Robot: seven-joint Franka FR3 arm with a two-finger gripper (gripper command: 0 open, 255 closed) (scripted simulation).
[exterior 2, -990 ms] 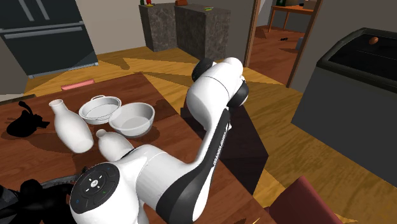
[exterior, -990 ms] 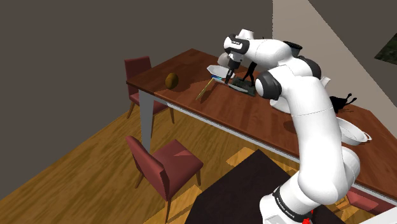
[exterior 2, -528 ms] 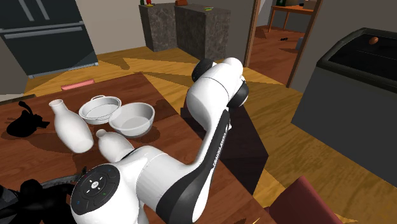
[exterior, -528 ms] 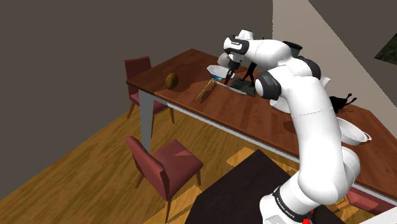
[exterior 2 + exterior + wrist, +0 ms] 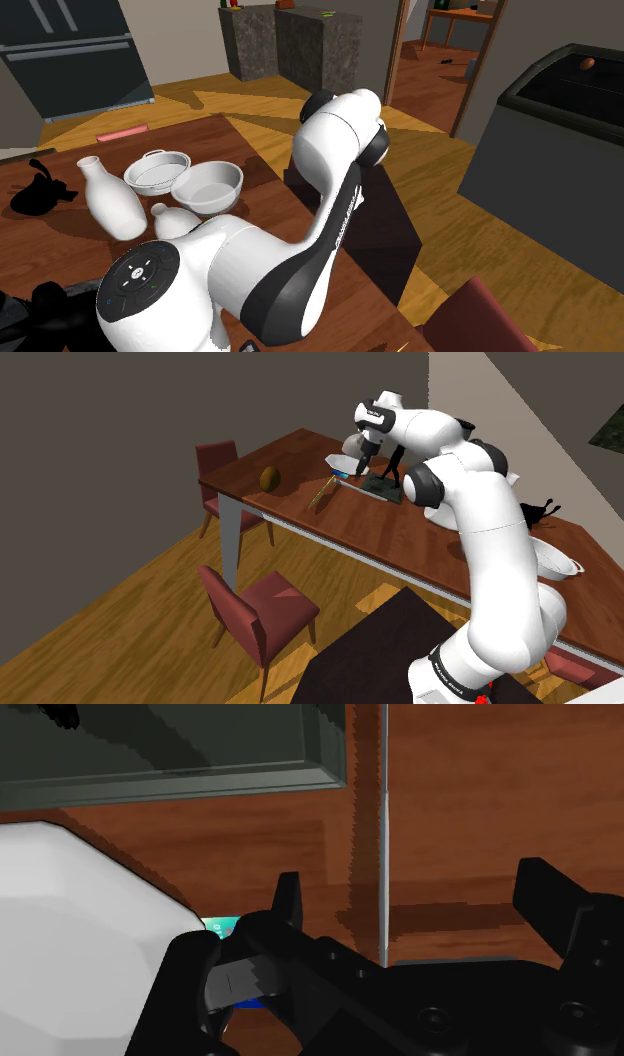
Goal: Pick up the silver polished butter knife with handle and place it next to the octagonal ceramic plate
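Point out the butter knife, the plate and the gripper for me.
butter knife (image 5: 384, 824), wrist view, its thin silver edge
plate (image 5: 70, 934), wrist view, its white top
gripper (image 5: 409, 872), wrist view, midway between its fingertips

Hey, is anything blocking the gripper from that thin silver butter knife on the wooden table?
Nothing visible does: the thin silver butter knife lies bare between the black two-finger gripper's open fingers, untouched.
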